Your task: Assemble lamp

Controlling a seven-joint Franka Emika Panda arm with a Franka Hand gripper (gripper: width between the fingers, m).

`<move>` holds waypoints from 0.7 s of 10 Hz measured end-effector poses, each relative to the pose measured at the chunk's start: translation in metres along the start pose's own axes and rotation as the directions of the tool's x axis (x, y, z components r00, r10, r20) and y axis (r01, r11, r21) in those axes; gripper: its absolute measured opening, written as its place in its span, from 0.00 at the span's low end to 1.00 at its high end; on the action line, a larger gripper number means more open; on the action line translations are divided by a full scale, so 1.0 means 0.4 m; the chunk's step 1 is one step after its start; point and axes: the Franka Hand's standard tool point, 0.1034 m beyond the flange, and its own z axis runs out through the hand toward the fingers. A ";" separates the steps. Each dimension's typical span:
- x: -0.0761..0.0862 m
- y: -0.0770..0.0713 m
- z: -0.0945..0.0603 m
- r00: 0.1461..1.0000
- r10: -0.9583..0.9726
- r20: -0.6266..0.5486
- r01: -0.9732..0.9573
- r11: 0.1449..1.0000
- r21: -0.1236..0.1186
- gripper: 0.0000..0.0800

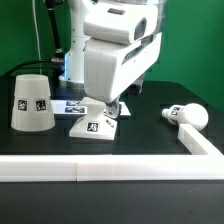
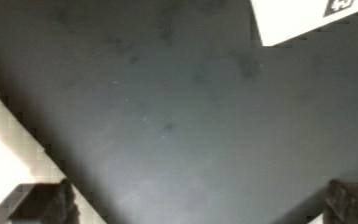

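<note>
- The lamp is in three loose white parts, well apart from each other on the black tabletop (image 1: 150, 135).
- The base (image 1: 96, 125) lies flat near the middle of the tabletop, a little toward the front edge, and shows a square marker.
- The shade (image 1: 31, 101) stands with its wide mouth down near the edge at the exterior view's left, with markers on its side.
- The bulb (image 1: 186, 115) lies on its side near the edge at the exterior view's right, close to the white rail (image 1: 110, 168) that follows the front edge and turns at that corner.
- The gripper (image 1: 114, 108) hangs low just beside the base. In the wrist view its fingertips (image 2: 34, 205) stand wide apart, with only bare tabletop between them, so it holds nothing.
- The marker board (image 1: 66, 105) lies flat behind the base, toward the far edge.
</note>
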 end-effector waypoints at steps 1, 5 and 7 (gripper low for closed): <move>0.001 0.001 0.000 1.000 0.000 -0.001 0.000 1.000 0.000 0.87; -0.002 0.001 0.001 1.000 0.000 0.000 0.000 1.000 -0.001 0.87; -0.072 -0.013 -0.006 1.000 0.012 -0.019 -0.012 0.999 -0.038 0.87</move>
